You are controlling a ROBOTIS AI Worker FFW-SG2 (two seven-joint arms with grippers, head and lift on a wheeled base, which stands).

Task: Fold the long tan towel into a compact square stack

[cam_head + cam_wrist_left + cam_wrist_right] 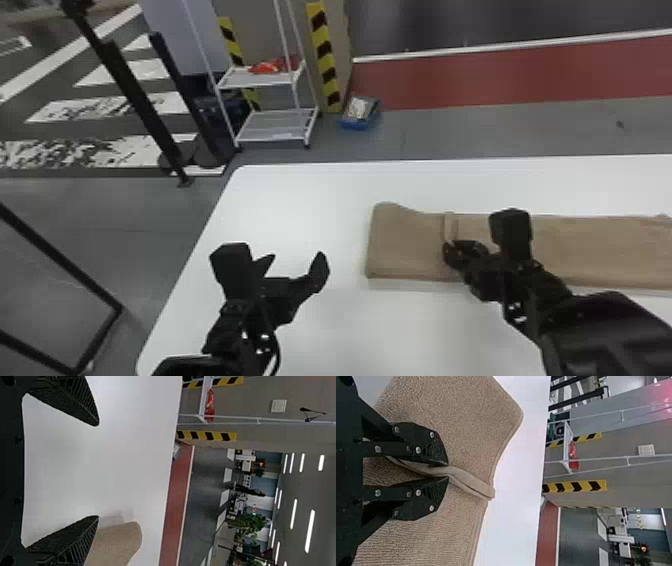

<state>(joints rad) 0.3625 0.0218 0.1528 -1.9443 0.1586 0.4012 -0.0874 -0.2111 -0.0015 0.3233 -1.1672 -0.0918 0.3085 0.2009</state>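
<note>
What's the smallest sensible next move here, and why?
I'd probably lift the right gripper slightly, keeping it shut. It has a raised ridge of the towel between its fingertips, and the towel lies long across the table, so this looks like the start of a fold. The left gripper is open and empty.

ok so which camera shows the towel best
The head view: it takes in the longest stretch of the towel, from its left end to the picture's right edge. The right wrist view gives a close-up of a ridge pinched by the right gripper; the left wrist view catches a rounded end.
</note>
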